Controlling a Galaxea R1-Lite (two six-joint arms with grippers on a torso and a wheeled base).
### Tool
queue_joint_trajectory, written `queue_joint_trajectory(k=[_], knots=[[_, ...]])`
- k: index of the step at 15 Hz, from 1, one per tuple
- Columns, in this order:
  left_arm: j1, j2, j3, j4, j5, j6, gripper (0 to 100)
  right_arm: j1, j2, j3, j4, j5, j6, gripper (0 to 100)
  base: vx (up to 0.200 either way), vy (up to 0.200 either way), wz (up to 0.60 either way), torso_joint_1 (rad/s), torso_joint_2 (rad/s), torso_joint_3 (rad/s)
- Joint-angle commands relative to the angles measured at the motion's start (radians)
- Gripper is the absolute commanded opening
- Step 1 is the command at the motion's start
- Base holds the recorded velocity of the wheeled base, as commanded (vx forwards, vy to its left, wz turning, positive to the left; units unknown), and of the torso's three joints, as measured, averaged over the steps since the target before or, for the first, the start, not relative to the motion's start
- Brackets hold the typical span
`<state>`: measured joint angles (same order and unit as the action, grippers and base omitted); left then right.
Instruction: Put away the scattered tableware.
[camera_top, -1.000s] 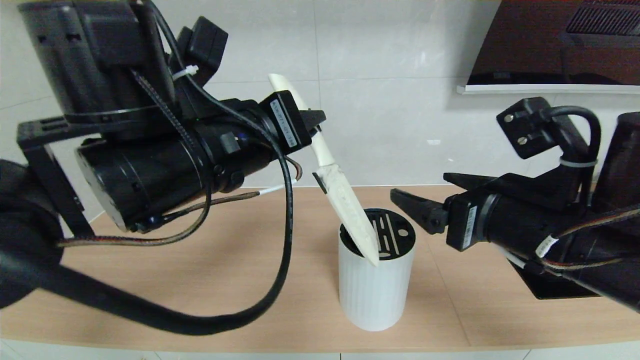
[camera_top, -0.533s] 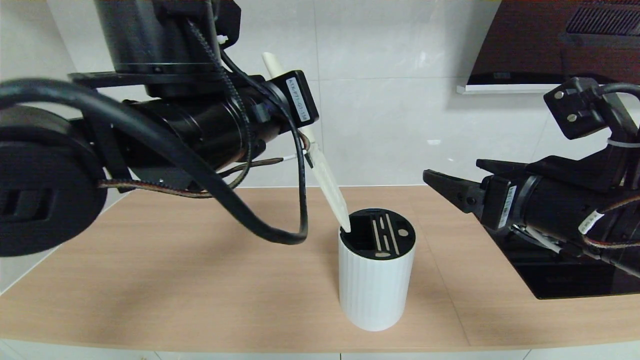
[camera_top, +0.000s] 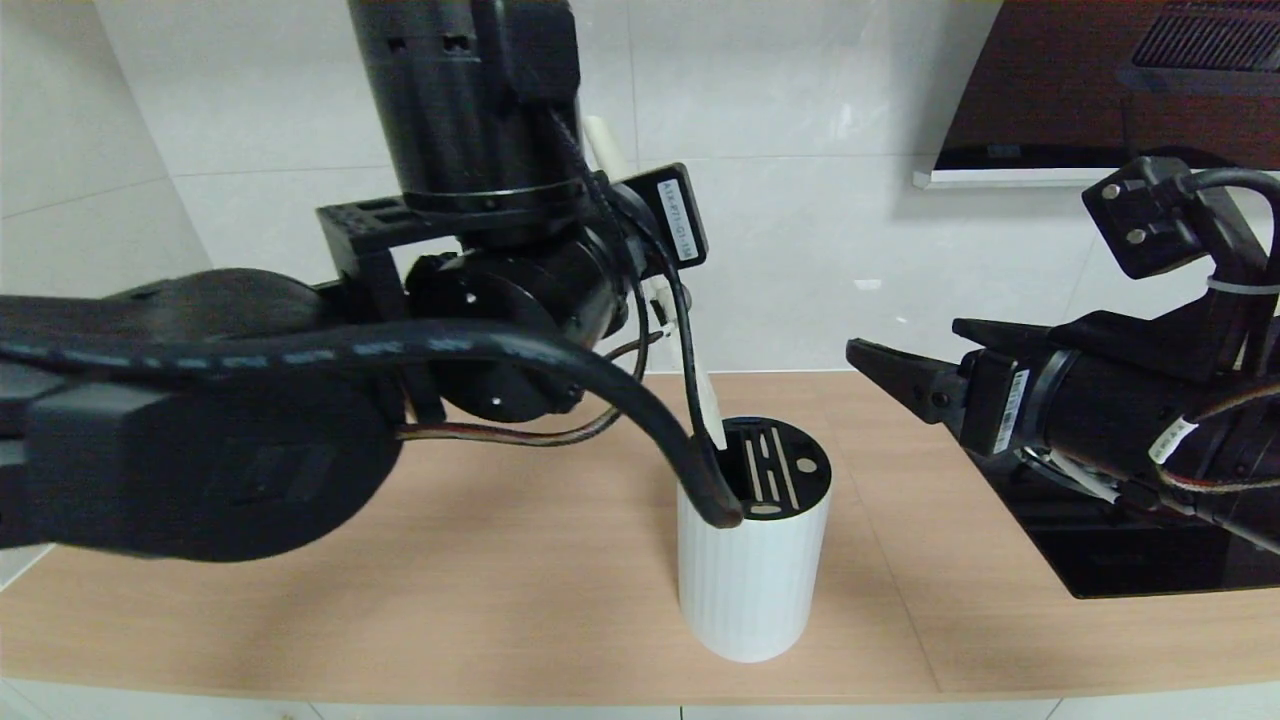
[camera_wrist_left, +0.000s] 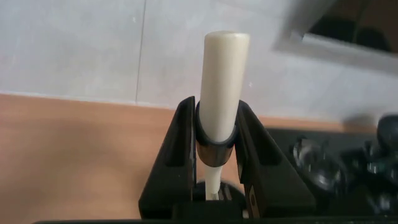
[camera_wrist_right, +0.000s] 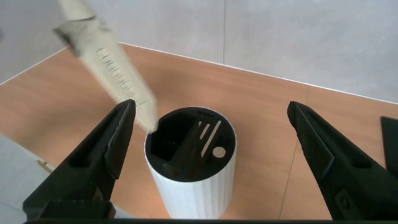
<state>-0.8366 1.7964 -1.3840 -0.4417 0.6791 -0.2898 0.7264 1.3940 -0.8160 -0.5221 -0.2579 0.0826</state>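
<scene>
Left gripper (camera_wrist_left: 217, 121): 2 fingers clamped on the cream handle of the knife (camera_wrist_right: 109, 53). The blade slants downward, its tip at the edge of the large opening in the black top of the white holder (camera_top: 752, 590). Right gripper (camera_wrist_right: 210, 107): spread wide, holding nothing, near the holder's right side. The holder stands upright on the wooden counter (camera_top: 450, 600).

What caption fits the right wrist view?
Cream-white knife angled tip-first toward white ribbed cylindrical holder, framed by the open right gripper.
</scene>
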Motion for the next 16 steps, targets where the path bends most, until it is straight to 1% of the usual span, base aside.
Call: queue_joint_trajectory(k=[1, 4, 5, 12, 16], knots=[[-0.007, 0.066, 0.01, -0.035, 0.022, 0.021, 0, -0.002, 0.002, 0.0, -0.001, 0.0, 0.0, 100, 0.0, 0.0, 0.0, 0.0, 0.0, 0.0], [-0.009, 0.095, 0.025, -0.101, 0.023, 0.05, 0, -0.002, 0.006, 0.001, -0.001, 0.0, -0.001, 100, 0.0, 0.0, 0.0, 0.0, 0.0, 0.0], [-0.012, 0.109, 0.026, -0.121, 0.023, 0.054, 0, -0.002, 0.008, 0.001, 0.001, 0.0, -0.001, 100, 0.0, 0.0, 0.0, 0.0, 0.0, 0.0], [-0.055, 0.167, 0.048, -0.121, 0.036, 0.054, 0, -0.002, 0.013, 0.003, 0.001, 0.0, -0.001, 100, 0.0, 0.0, 0.0, 0.0, 0.0, 0.0], [-0.064, 0.216, 0.057, -0.121, 0.037, 0.054, 0, -0.002, 0.014, 0.004, 0.001, 0.0, -0.001, 100, 0.0, 0.0, 0.0, 0.0, 0.0, 0.0]])
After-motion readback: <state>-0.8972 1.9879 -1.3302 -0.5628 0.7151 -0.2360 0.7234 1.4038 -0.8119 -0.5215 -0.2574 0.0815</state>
